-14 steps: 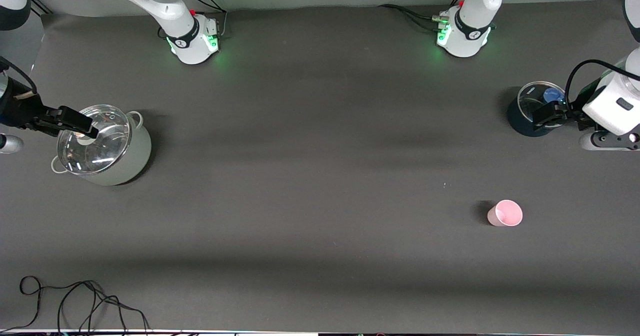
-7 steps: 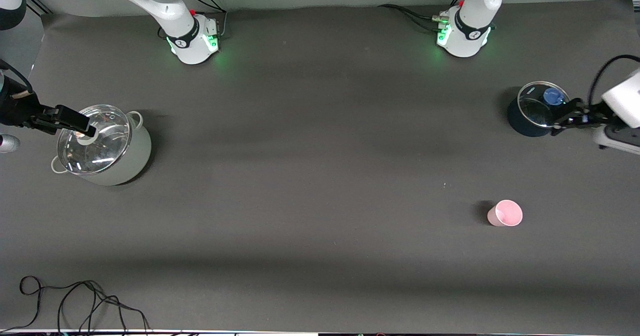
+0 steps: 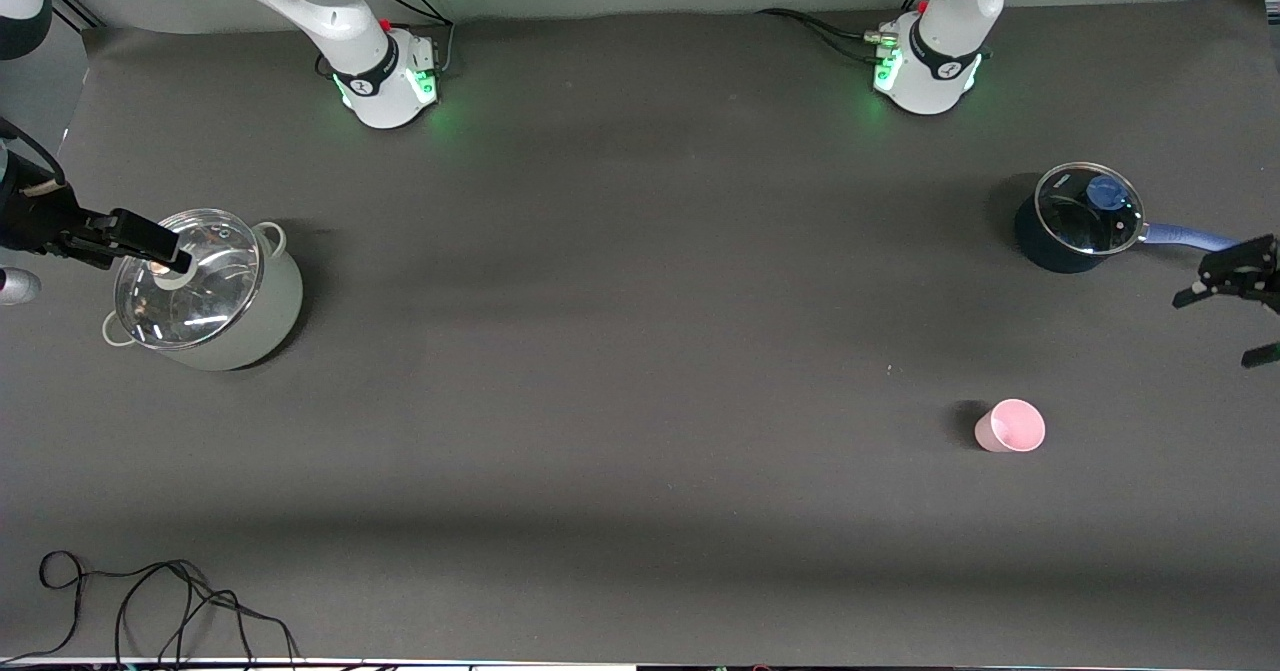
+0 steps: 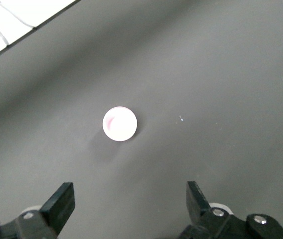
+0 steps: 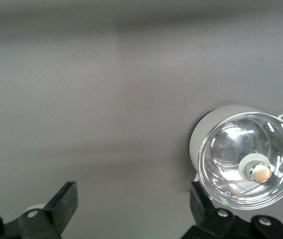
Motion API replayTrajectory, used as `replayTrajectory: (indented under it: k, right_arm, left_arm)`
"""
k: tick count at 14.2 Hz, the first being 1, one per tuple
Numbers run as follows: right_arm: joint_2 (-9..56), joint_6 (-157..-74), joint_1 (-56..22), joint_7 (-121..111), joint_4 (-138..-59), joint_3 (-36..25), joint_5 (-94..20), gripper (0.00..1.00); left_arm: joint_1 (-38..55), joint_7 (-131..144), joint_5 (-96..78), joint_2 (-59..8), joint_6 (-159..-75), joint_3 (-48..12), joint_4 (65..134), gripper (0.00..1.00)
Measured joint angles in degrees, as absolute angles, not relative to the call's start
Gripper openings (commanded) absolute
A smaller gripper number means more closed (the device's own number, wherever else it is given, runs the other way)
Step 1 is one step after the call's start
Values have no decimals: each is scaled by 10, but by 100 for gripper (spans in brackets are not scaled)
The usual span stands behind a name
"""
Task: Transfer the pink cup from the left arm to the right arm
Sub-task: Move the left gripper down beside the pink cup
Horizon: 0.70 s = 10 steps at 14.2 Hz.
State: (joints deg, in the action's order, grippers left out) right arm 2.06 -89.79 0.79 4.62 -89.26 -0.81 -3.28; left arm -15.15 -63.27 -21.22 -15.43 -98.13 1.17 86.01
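The pink cup [image 3: 1010, 425] stands upright and alone on the dark table mat, toward the left arm's end and nearer to the front camera than the blue saucepan. In the left wrist view I look down into the cup [image 4: 120, 123]. My left gripper [image 3: 1212, 331], the claw-like one, is open and empty at the view's edge, up in the air beside the saucepan's handle and apart from the cup; it also shows in the left wrist view [image 4: 130, 204]. My right gripper [image 3: 150, 241] hangs open and empty over the lidded pale pot's rim; it also shows in the right wrist view [image 5: 131, 204].
A pale pot with a glass lid [image 3: 205, 286] stands at the right arm's end and shows in the right wrist view [image 5: 250, 159]. A blue saucepan with a glass lid [image 3: 1075, 221] and long handle [image 3: 1185, 238] stands at the left arm's end. A loose black cable [image 3: 150, 601] lies near the front edge.
My left gripper has swung off the blue saucepan toward the table's end, leaving the handle uncovered. The right arm and the cup have not moved.
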Motion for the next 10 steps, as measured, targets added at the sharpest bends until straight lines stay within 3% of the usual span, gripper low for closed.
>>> replayTrajectory:
  k: [10]
  right_arm:
    - [21,-897,8,40,-893,-9,-33,100]
  left_arm:
    - [-270,-1001,-384,-328,-980,11,837,100]
